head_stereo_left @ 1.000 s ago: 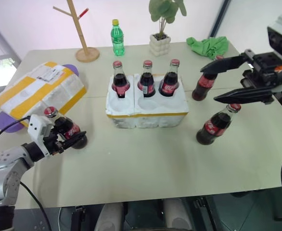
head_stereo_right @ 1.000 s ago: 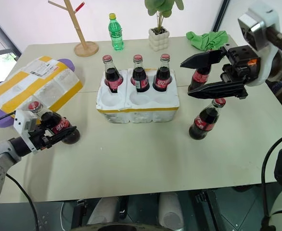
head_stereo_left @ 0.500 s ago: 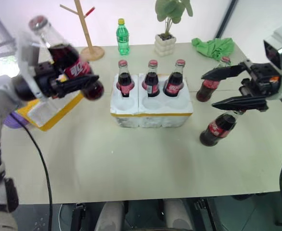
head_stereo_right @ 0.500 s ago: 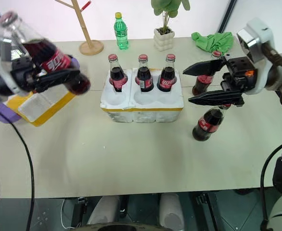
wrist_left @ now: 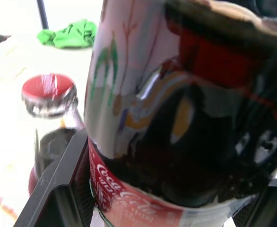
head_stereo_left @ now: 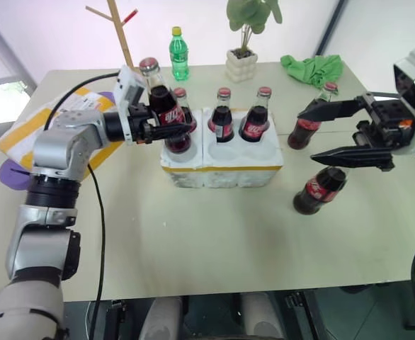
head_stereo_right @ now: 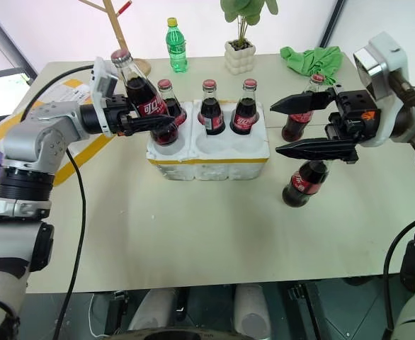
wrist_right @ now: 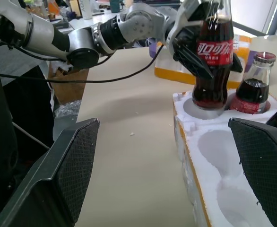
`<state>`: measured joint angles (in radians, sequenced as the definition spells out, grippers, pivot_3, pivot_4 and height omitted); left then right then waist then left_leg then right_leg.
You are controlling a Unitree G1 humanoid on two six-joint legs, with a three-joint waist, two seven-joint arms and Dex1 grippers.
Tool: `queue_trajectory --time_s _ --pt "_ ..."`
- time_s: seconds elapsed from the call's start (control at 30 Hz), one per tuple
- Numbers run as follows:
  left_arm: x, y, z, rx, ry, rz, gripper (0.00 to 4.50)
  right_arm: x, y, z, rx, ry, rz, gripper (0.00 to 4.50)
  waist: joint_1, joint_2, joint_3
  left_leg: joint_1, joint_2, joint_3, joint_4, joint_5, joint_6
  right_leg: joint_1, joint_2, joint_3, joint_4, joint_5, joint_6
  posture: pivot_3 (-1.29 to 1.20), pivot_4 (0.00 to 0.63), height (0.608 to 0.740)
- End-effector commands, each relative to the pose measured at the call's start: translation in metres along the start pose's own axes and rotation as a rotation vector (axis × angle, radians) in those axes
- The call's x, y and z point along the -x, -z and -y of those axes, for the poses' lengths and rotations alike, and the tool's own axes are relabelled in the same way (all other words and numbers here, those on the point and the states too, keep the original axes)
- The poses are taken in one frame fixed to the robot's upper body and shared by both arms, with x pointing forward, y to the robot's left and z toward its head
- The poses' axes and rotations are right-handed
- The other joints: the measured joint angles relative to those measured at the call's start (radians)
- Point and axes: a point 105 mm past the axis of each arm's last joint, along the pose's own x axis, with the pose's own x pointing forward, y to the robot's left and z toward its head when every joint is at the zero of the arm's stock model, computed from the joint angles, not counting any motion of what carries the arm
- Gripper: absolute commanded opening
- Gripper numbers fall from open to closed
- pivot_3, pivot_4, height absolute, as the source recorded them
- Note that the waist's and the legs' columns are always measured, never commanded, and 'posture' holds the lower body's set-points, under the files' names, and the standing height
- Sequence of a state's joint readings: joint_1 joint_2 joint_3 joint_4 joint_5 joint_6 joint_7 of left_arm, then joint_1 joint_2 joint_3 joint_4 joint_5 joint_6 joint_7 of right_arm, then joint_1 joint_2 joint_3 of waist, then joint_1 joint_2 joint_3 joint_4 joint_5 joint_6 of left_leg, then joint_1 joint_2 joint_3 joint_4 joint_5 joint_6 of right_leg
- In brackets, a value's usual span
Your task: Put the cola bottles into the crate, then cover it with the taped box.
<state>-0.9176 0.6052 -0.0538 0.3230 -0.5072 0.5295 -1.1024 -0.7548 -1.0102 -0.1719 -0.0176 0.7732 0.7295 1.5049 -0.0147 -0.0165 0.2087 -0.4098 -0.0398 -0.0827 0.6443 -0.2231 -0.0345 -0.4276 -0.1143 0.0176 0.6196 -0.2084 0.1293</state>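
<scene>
Holding a cola bottle (head_stereo_right: pixel 142 106) in left gripper (head_stereo_right: pixel 147 120), clamped at label | hovering over crate (head_stereo_right: pixel 207 152)'s front-left hole | keeping upright, lowering straight in | right gripper (head_stereo_right: pixel 308 126) gaping wide, empty, near two bottles on the table (head_stereo_right: pixel 207 234).

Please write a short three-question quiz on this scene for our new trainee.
1. True or false: the left claw holds a cola bottle over the crate.
2. How many cola bottles stand on the table outside the crate? A) none B) two C) four
3. Fill in: the right claw is ____, with nothing between its fingers.

Key:
1. True. The held bottle is at the front hole nearest the taped box.
2. B. Both stand on the right claw's side, while three bottles sit in the crate's back row.
3. Open.
</scene>
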Motion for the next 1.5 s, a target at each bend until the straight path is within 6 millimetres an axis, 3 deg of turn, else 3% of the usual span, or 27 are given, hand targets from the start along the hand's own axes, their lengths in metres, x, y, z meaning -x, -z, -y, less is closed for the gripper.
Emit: queue_trajectory --time_s 0.03,0.3,0.47,0.53,0.6,0.83,1.0,1.13,1.23,1.33,1.43,1.5 --pt "-0.006 -0.009 0.005 -0.053 0.041 0.019 2.84 0.004 -0.014 -0.005 0.053 0.013 0.02 4.5 0.001 0.0 0.0 0.0 0.0 0.0 0.0 0.0 0.0 0.0 0.0 0.0 0.0 0.0 0.001 0.0 0.15 0.74" --pt "-0.01 0.002 0.019 -0.049 0.104 -0.023 2.84 0.001 -0.012 -0.002 0.047 0.009 0.029 4.5 -0.003 0.0 0.0 -0.001 0.0 0.0 0.001 0.0 0.0 0.0 0.0 0.0 -0.001 0.001 0.002 0.0 0.15 0.74" --pt "-0.015 0.036 0.02 -0.094 0.101 -0.142 2.84 -0.001 -0.012 -0.001 0.051 0.004 0.036 4.5 0.0 0.0 0.0 -0.001 0.0 0.0 0.001 0.0 0.0 0.0 0.0 0.0 -0.001 0.001 0.002 0.0 0.15 0.74" --pt "-0.018 0.045 0.02 -0.099 0.094 -0.157 3.91 -0.001 -0.013 -0.001 0.053 0.002 0.037 4.5 0.001 0.0 0.0 -0.001 0.0 0.0 0.001 0.0 0.0 0.0 0.0 0.0 -0.001 0.001 0.002 0.0 0.15 0.74" --pt "-0.021 0.053 0.019 -0.104 0.084 -0.172 4.45 -0.002 -0.013 -0.001 0.056 0.001 0.037 4.5 0.001 0.0 0.0 -0.001 0.0 0.0 0.001 0.0 0.0 0.001 0.0 0.0 -0.001 0.001 0.002 0.0 0.15 0.74" --pt "-0.019 0.052 0.014 -0.105 0.046 -0.147 4.45 -0.001 -0.013 0.001 0.057 0.009 0.035 4.5 0.004 0.0 0.0 0.0 0.0 0.0 0.003 0.0 0.0 0.002 0.0 0.0 -0.001 0.001 0.002 0.0 0.15 0.74" --pt "-0.002 0.039 0.011 -0.105 0.003 -0.11 4.45 0.001 -0.013 0.002 0.063 0.028 0.029 4.5 -0.001 0.0 0.0 0.0 0.0 -0.001 0.003 0.0 0.0 0.002 0.0 0.0 -0.001 0.001 0.002 0.0 0.15 0.74" --pt "0.035 0.0 0.018 -0.124 -0.024 -0.044 4.45 0.006 -0.015 0.002 0.069 0.052 0.024 4.5 -0.011 0.0 0.0 0.0 0.0 0.0 0.001 0.0 0.0 0.0 0.0 0.0 0.0 0.001 0.002 0.0 0.15 0.74" --pt "0.062 -0.039 0.037 -0.115 0.008 0.021 4.45 0.01 -0.014 0.004 0.071 0.084 0.018 4.5 -0.009 0.0 0.001 0.0 0.001 -0.001 0.001 0.0 0.0 0.0 0.0 0.0 0.0 0.001 0.002 0.0 0.15 0.74" --pt "0.079 -0.065 0.059 -0.114 0.062 0.04 4.45 0.015 -0.014 0.007 0.065 0.118 0.023 4.5 -0.004 0.0 0.001 0.0 0.0 0.0 0.001 0.0 0.0 0.0 0.0 0.0 -0.001 0.001 0.002 0.0 0.15 0.74" --pt "0.081 -0.086 0.081 -0.075 0.141 0.088 4.45 0.023 -0.013 0.01 0.054 0.163 0.024 4.5 0.005 -0.001 0.001 0.0 0.0 0.0 0.002 0.0 0.0 0.001 -0.001 0.0 -0.001 0.001 0.002 0.0 0.15 0.74" --pt "0.075 -0.088 0.092 -0.063 0.192 0.093 4.45 0.029 -0.012 0.012 0.053 0.197 0.016 4.5 0.004 -0.001 0.001 0.0 0.0 -0.001 0.002 0.0 0.0 0.003 -0.001 0.0 -0.002 0.001 0.002 0.0 0.15 0.74"
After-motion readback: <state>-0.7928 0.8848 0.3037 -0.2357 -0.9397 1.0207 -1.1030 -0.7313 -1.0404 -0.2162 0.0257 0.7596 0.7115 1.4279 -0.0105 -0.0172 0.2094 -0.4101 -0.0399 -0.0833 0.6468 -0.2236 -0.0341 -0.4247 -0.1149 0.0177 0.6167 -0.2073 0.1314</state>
